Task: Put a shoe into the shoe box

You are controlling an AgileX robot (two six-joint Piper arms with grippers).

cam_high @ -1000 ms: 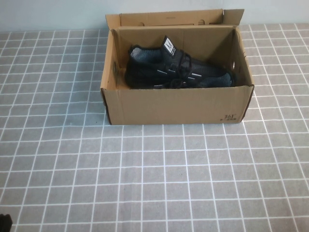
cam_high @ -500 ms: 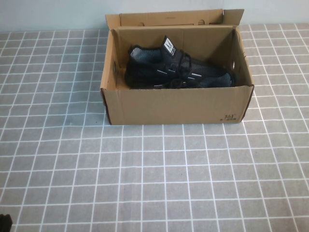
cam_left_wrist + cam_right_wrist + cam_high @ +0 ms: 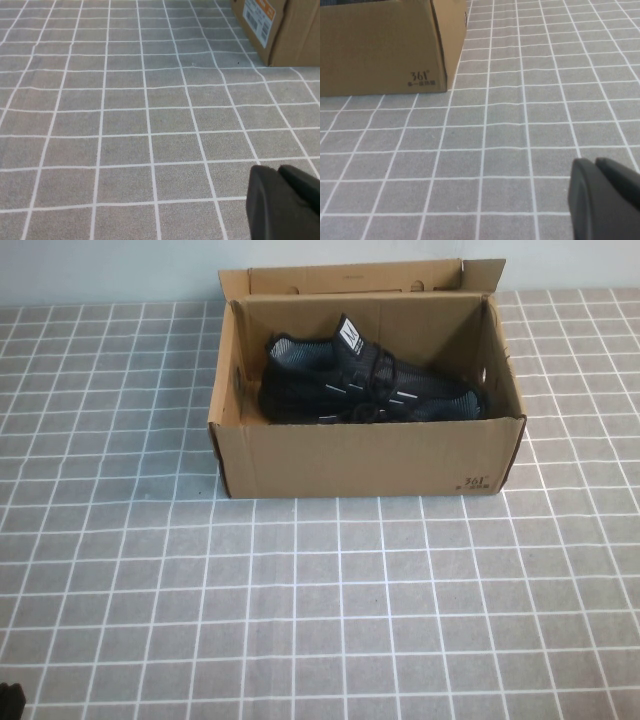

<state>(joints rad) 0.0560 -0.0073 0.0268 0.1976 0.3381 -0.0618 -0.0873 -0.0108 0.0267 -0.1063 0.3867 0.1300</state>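
A black mesh shoe (image 3: 365, 388) lies inside the open cardboard shoe box (image 3: 370, 455) at the table's far middle. The box's corner shows in the left wrist view (image 3: 280, 30) and its front in the right wrist view (image 3: 380, 50). My left gripper (image 3: 277, 172) is shut and empty, low over the grid cloth near the front left; a bit of that arm shows in the high view's bottom left corner (image 3: 10, 700). My right gripper (image 3: 595, 165) is shut and empty near the front right, outside the high view.
The table is covered by a grey cloth with a white grid (image 3: 320, 600). The box's lid flap (image 3: 355, 278) stands up at the back against a pale wall.
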